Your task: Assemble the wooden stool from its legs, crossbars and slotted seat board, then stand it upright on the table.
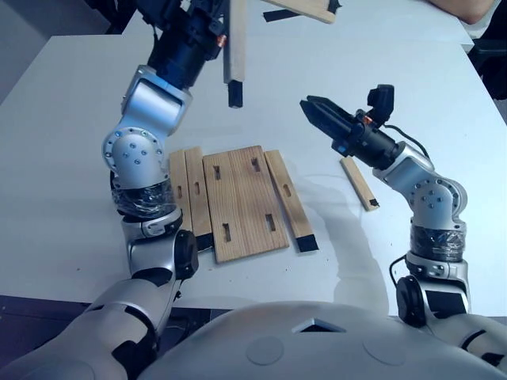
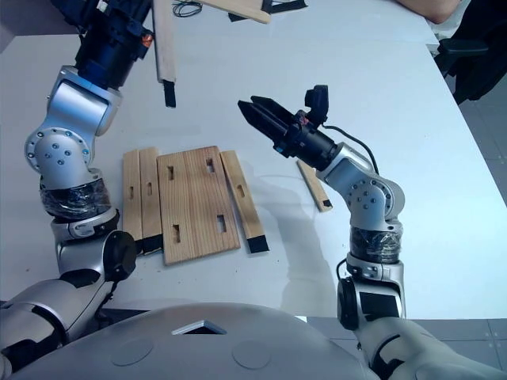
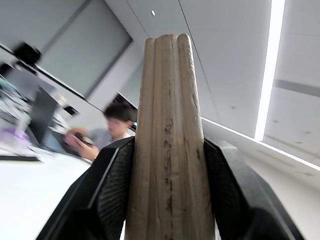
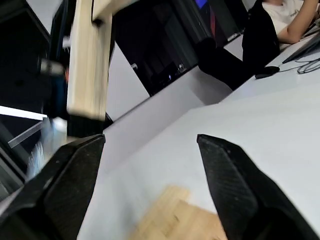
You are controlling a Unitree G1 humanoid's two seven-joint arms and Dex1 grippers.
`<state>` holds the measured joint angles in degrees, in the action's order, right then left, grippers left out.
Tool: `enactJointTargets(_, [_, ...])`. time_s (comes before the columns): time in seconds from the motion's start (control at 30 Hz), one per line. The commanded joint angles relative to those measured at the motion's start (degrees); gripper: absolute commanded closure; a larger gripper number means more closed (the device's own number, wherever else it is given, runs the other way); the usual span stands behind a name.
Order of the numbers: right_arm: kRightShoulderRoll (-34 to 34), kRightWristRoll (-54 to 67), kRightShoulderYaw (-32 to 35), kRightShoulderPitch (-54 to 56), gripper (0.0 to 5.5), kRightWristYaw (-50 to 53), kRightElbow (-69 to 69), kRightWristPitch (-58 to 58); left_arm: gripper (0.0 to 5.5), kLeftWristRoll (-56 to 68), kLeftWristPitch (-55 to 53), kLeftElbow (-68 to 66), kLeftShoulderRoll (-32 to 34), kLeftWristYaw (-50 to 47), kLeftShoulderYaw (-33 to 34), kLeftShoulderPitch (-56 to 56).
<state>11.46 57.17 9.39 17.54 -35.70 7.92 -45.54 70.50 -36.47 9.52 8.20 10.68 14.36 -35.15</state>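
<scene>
I'm on leg-fitting. My left claw (image 3: 168,150) pinches the pale, black-tipped wooden leg (image 1: 234,55) aloft, at twelve o'clock of the slotted wooden seat board (image 1: 242,202), which lies flat on the white tabletop (image 1: 71,119). My right claw (image 1: 309,104) is spread at one o'clock and probably steadies the leg next.

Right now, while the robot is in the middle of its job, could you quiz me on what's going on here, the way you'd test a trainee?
1. What does the left gripper hold in the air?
A. a wooden leg
B. a hammer
C. nothing

2. True or false: the right gripper is clamped shut on a crossbar.

3. Fill in: the seat board lying flat on the table has ___ slots cut in it.

Key:
1. A.
2. False: it is open and empty, above the table.
3. Four.
</scene>
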Motion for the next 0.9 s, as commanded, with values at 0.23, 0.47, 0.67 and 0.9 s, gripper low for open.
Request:
enactJointTargets(0.23, [-2.1,13.7,1.1,2.2,0.75,5.3,2.8,-8.9,3.24,6.0,-4.0,4.7,-1.6,0.3,-2.0,3.0])
enactJointTargets(0.47, [-2.6,20.6,0.5,1.9,0.75,7.3,4.2,-11.6,3.24,6.8,-4.7,6.0,-1.8,1.2,-3.1,4.4])
enactJointTargets(0.67, [-2.9,21.8,-1.6,2.5,0.75,8.7,4.0,-12.2,3.24,7.2,-5.5,7.7,-1.5,2.3,-4.5,6.3])
enactJointTargets(0.9, [-3.1,23.3,-3.6,3.5,0.75,9.5,3.4,-13.3,3.24,7.2,-5.2,8.1,-1.6,2.5,-4.9,6.7])
